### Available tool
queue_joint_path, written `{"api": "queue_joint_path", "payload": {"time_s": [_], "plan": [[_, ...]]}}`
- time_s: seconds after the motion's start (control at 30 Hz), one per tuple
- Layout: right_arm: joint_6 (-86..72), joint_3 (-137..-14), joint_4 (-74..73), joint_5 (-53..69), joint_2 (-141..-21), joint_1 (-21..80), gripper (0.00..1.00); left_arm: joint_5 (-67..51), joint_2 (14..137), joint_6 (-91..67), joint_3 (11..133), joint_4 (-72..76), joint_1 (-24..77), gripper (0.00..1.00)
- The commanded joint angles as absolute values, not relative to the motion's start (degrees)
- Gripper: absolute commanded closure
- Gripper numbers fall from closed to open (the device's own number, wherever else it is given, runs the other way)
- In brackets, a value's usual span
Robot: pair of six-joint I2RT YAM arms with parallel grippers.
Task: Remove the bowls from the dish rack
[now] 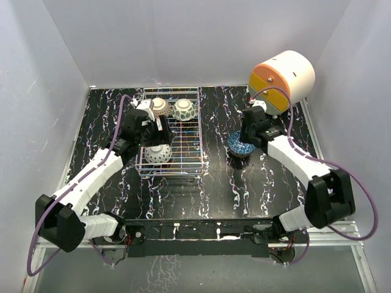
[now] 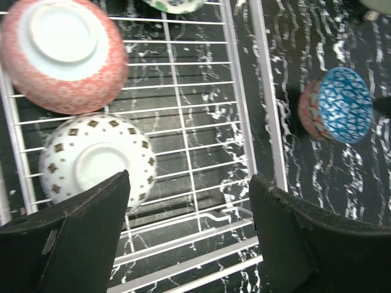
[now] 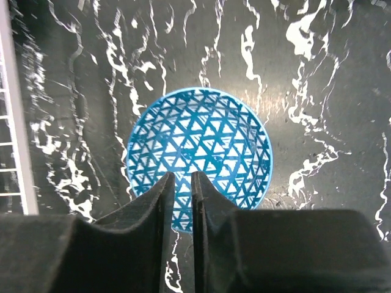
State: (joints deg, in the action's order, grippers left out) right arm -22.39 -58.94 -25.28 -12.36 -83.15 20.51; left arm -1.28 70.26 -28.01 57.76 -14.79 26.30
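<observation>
- The left gripper (image 2: 189, 177) hangs over the dish rack (image 2: 269, 122) with its fingers spread wide and nothing between them.
- In the left wrist view, the white bowl (image 2: 98, 162) with small diamond marks sits upside down in the rack at about 10 o'clock of that gripper, with its edge just beside the left fingertip.
- The red bowl (image 2: 61, 55), also foot ring up, lies beyond it at about 11 o'clock, close against the white one.
- The green bowl (image 1: 183, 110) sits at the rack's far end, at about 1 o'clock of the left gripper in the top view.
- The blue bowl (image 3: 198, 152) stands on the bench (image 1: 220, 183) outside the rack, at its 3 o'clock, opening upward.
- The right gripper (image 3: 182, 180) sits over the blue bowl's near rim at 6 o'clock, with its fingers drawn almost together and only a slim gap left.
- The rim shows through that gap, but the fingers do not pinch it.
</observation>
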Motion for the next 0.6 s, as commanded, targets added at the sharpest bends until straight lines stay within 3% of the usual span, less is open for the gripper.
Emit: {"api": "queue_joint_path", "payload": {"time_s": [0.0,0.23,0.4,0.57], "plan": [[-22.42,-60.63,-22.62,-14.13,-78.2,20.37,0.76,7.83,71.65,-25.11,62.29,-21.33,25.92,0.19],[-22.86,-59.09,-22.22,-12.17,-77.09,20.29,0.62,10.07,76.85,-24.77,64.14,-24.98,25.94,0.04],[-22.6,-57.6,-19.51,-9.16,-73.55,20.39,0.38,11.21,78.13,-24.61,63.84,-24.63,26.02,0.03],[-22.42,-56.06,-17.01,-8.42,-68.43,20.37,0.31,11.85,80.74,-24.39,63.72,-24.36,26.02,0.03]]}}
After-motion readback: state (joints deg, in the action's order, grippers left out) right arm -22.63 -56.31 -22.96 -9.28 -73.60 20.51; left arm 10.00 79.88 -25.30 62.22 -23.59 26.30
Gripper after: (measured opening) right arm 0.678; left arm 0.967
